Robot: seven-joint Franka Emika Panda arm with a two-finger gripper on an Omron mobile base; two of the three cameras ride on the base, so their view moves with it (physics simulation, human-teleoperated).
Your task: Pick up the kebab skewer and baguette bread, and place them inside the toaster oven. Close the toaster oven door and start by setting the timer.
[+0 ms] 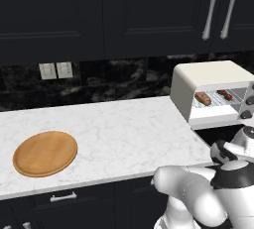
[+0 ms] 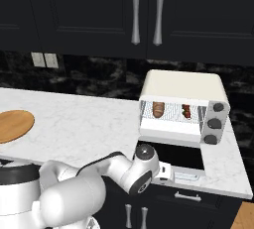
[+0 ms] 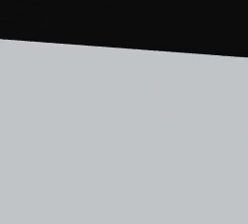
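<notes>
- White and dark, my claw [image 2: 171, 173] reaches low under the lowered toaster oven door [image 2: 173, 156] at the surface's [image 2: 84, 119] front edge; whether it is spread or pressed together I cannot tell.
- The toaster oven [image 2: 181, 85] stands at the surface's right end.
- Inside, on the rack, the baguette bread [image 2: 158, 108] lies left and the kebab skewer [image 2: 186, 110] right, apart.
- A wooden plate [image 1: 44, 153] sits near the left front edge.

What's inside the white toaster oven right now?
Inside the toaster oven, the baguette bread lies on the left of the wire rack and the kebab skewer on the right, apart. The door hangs open. The oven's back is light enough to see.
</notes>
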